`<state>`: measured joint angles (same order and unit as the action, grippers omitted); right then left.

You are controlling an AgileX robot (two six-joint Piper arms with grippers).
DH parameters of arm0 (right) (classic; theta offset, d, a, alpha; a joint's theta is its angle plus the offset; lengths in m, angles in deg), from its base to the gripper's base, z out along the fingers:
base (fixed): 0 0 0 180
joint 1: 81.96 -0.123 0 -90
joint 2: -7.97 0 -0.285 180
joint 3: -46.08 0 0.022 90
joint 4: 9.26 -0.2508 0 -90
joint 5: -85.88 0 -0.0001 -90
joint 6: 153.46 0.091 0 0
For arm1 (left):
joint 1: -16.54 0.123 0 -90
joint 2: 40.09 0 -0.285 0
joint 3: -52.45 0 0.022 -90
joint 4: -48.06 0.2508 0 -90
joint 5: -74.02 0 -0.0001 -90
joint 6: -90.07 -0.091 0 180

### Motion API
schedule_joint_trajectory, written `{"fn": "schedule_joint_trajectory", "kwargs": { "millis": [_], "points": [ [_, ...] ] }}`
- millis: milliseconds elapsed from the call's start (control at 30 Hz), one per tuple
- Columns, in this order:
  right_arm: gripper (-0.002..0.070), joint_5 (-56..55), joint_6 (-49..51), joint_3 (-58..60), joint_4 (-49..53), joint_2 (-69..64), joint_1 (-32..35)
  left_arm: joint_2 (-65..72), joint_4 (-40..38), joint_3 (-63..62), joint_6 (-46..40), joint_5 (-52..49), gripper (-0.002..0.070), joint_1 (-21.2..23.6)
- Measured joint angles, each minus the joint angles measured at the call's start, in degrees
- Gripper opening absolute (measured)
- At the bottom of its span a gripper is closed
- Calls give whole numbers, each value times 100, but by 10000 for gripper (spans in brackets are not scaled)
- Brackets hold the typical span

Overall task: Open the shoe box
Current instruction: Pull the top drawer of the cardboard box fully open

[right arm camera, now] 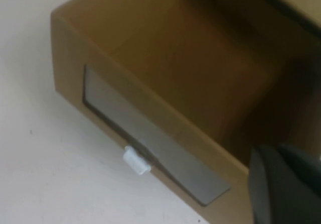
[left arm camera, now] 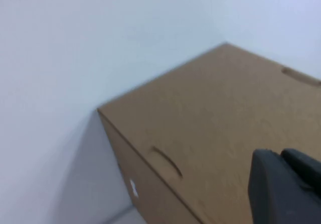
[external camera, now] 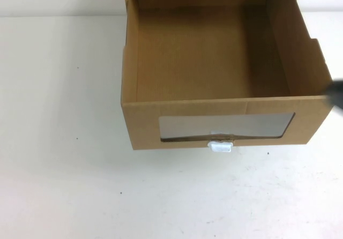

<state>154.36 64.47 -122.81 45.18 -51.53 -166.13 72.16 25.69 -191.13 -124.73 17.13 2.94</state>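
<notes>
On my screen the shoe box (external camera: 214, 116) stands toward the far edge of the tabletop (external camera: 59, 142), a little right of the middle. Its drawer (external camera: 198, 51) sticks out of the outer cover toward the near edge, and I can look straight down into it; inside I see only bare brown cardboard. The front wall of the drawer has a clear window (external camera: 225, 125), and under it hangs a small white tab (external camera: 220, 146). The right gripper (external camera: 335, 95) appears as a dark shape at the right front corner of the drawer, just beside the cardboard. Its fingers are together and I see nothing between them. The left gripper (left arm camera: 285, 186) shows only in its own wrist camera, above the flat top of the outer cover (left arm camera: 215, 113). Its fingers are together too, with nothing held
</notes>
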Motion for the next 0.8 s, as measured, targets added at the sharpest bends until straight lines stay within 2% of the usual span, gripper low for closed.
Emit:
{"fn": "schedule_joint_trajectory", "kwargs": {
  "millis": [167, 333, 533, 667, 800],
  "points": [
    [-18, -8, 0, 0, 46, 582, 0, -901, 471, 1344, 331, 43, 0, -138],
    [-18, -8, 0, 139, 116, 733, 0, -2579, 1254, 3659, 985, 1089, 0, -524],
    [-18, -37, 0, 463, 173, 809, 0, -4690, 1362, 6779, 1540, 2432, 0, -586],
    [-18, -161, 15, 636, 290, 842, 0, -5765, 1409, 8284, 1869, 2782, 0, -586],
    [-18, -312, 136, 893, 329, 852, 0, -6511, 1475, 9269, 2141, 2932, 0, -586]
  ]
}}
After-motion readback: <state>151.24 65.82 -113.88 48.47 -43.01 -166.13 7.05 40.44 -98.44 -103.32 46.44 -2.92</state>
